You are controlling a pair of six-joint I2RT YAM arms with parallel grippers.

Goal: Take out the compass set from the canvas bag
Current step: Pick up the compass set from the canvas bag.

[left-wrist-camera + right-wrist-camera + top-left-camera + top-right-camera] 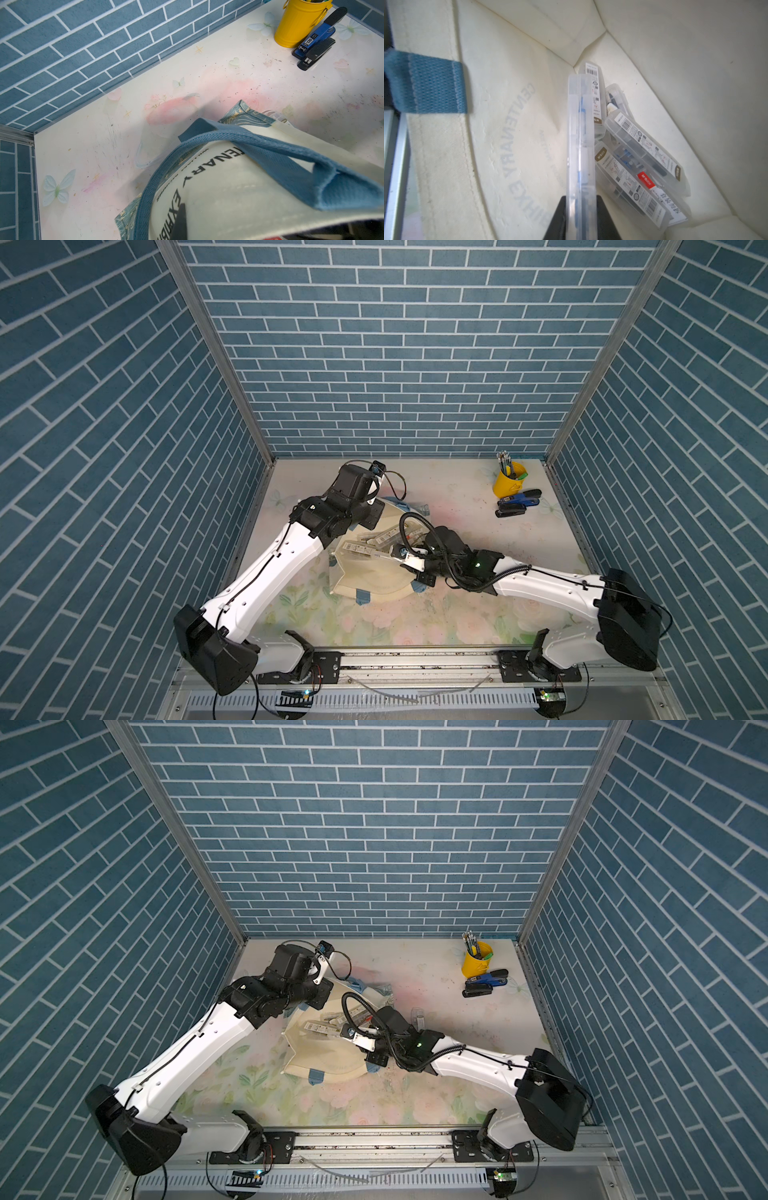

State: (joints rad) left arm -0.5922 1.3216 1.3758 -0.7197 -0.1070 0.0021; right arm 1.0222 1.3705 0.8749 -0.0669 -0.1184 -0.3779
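Right gripper (581, 209) is clenched on the near end of a long clear plastic case with a blue tool inside (580, 135), which we take to be the compass set. The case stands on its narrow edge between the two black fingers (556, 220). It reaches away from them over a loose pile of similar clear cases with barcode labels (643, 149) at the bottom of the bag. All of this sits inside the large cream canvas bag (365, 585), which lies on the floral table (457, 497) with its mouth towards the right arm.

Left gripper (182, 207) is shut. One dark finger lies against the lettered outer wall, and we judge that it pinches the rim and props the mouth open. The blue strap handle (259, 143) loops just beyond it.

We judge the step in hand to be the withdrawal. The hold is at one end only, so the far end can swing. We should draw back slowly along the line of the case, without twisting the wrist. The tip should lift clear of the pile first, so no other case is dragged along.

We also want the left gripper to hold that rim high while the case passes, since slack canvas or the strap could catch it.

The yellow pen cup (508, 479) and the staplers (519, 502) are well apart from the bag, leaving bare table for setting the case down.
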